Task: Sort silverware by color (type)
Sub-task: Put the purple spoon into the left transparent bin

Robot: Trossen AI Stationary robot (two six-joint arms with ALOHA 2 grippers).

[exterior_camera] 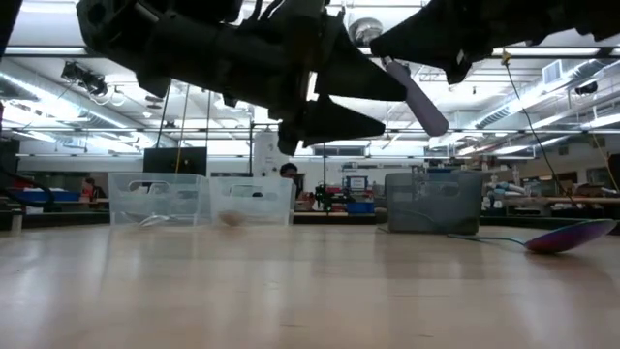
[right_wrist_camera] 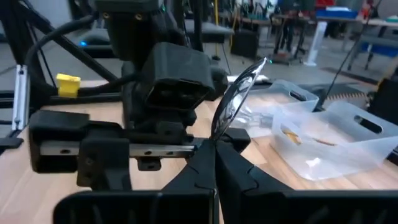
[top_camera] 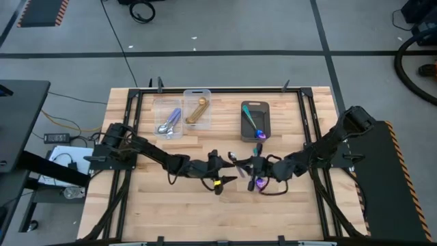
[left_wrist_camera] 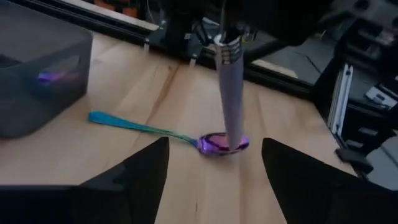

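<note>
High view: right gripper [top_camera: 251, 164] pinches lavender-handled spoon [top_camera: 233, 158], handle toward spread left gripper [top_camera: 225, 171].

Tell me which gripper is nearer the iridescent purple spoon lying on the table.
Right. The right gripper hangs high above the iridescent purple spoon, holding a lavender-handled spoon; the left gripper sits farther left.

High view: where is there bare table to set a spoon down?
Free: the wood strip along the table's front edge, below both arms. Crowded: the middle, where left gripper, right gripper and a teal-handled spoon sit; bins line the back.
</note>
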